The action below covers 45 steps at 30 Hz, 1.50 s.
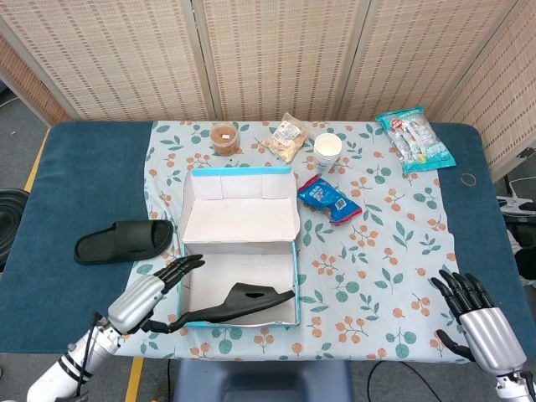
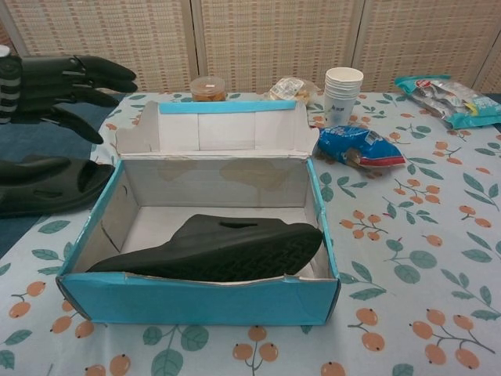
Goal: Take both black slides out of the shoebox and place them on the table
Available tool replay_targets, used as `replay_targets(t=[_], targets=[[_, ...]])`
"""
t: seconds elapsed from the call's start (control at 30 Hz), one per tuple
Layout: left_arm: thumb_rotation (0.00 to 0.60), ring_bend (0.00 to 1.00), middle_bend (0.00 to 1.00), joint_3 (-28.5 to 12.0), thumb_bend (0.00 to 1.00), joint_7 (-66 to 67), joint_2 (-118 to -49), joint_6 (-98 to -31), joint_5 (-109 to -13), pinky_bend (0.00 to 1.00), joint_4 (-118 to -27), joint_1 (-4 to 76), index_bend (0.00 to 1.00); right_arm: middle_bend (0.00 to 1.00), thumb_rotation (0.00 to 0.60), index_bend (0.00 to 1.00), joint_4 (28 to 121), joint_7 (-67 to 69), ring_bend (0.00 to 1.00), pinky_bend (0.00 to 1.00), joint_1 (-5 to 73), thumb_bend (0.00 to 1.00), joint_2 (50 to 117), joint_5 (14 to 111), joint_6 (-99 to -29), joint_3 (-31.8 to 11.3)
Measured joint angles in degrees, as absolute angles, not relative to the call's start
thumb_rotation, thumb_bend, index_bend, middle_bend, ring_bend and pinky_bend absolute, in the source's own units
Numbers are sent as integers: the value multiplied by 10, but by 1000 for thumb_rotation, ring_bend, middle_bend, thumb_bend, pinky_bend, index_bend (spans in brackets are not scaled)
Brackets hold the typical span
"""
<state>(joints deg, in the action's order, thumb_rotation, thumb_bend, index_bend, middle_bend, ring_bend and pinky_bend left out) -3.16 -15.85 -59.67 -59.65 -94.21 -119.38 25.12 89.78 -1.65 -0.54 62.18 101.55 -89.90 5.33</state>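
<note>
Inside shoebox (image 1: pixel 239 276), one slide (image 1: pixel 239 303); one outside (image 1: pixel 124 240); both hands (image 1: pixel 149 295) (image 1: pixel 479 322) seemingly empty, fingers spread.

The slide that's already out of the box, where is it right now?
In the head view, the slide lies on the blue table, left of the shoebox, beyond the left hand.

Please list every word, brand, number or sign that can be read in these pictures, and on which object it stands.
None can be read for certain.
Blue snack bag: white print, too blurred.
Teal packet: print too small.
Clear snack bag: a white label, unreadable.
Shoebox: no print shows.
Paper cups: plain.
</note>
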Motion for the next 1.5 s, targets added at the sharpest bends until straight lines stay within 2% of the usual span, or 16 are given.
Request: replay_targets(t=[0.27, 0.43, 0.63, 0.93, 1.17, 1.33, 1.37, 1.43, 1.5], targets=[[600, 0, 0, -35, 388, 38, -683, -558, -867, 178, -1200, 282, 0, 0, 600, 0, 895, -3, 0, 0, -8, 158, 618, 1018, -910, 53], [600, 0, 0, -41, 385, 203, -774, -565, -789, 174, -1187, 299, 0, 0, 600, 0, 894, 3, 0, 0, -9, 158, 616, 1017, -913, 53], [600, 0, 0, -56, 378, 322, -872, -587, -691, 175, -1166, 326, 0, 0, 600, 0, 893, 6, 0, 0, -8, 158, 615, 1016, -912, 53], [600, 0, 0, -77, 373, 391, -919, -599, -580, 179, -1137, 372, 0, 0, 600, 0, 892, 14, 0, 0, -9, 158, 612, 1012, -916, 50], [600, 0, 0, -78, 373, 421, -927, -595, -519, 193, -1124, 404, 11, 0, 600, 0, 891, 15, 0, 0, -8, 158, 612, 1011, -913, 50], [600, 3, 0, -70, 372, 454, -925, -594, -475, 229, -1122, 429, 76, 0, 600, 0, 891, 15, 0, 0, -8, 158, 612, 1008, -912, 49], [600, 20, 11, -68, 372, 462, -923, -595, -468, 243, -1122, 433, 117, 0, 600, 0, 892, 14, 0, 0, -8, 158, 612, 1008, -911, 49], [600, 86, 73, -63, 366, 479, -922, -600, -451, 270, -1123, 443, 226, 0, 600, 0, 892, 14, 0, 0, -8, 158, 612, 1008, -911, 49], [600, 192, 219, -59, 379, 491, -922, -609, -441, 307, -1123, 451, 383, 0, 600, 0, 892, 13, 0, 0, -7, 158, 612, 1008, -910, 49]])
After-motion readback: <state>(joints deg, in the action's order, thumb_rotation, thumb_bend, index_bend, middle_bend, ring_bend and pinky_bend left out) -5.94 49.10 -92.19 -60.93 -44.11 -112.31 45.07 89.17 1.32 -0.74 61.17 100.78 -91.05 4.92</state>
